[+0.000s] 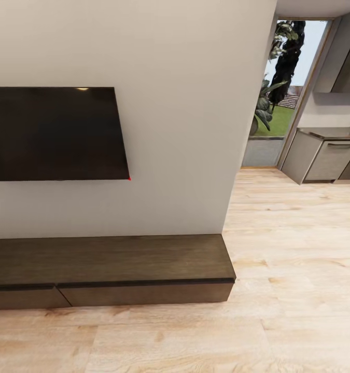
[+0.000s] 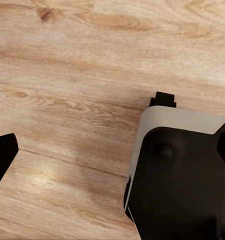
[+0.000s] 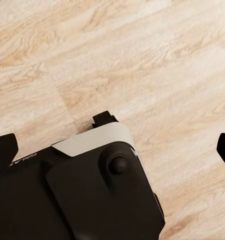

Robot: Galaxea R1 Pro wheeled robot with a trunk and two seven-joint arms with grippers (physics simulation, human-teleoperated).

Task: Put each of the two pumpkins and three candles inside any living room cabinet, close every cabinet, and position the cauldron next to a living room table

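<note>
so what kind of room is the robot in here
Most likely a home living room: a flat dark TV hangs on the wall above a long, low dark brown cabinet, over a pale wood floor. A doorway at right stands beside grey kitchen units.

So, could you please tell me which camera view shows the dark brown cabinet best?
The head view: the cabinet runs along the wall under the television, drawer fronts shut. Both wrist views look down at wooden floor and the robot's base instead.
</note>
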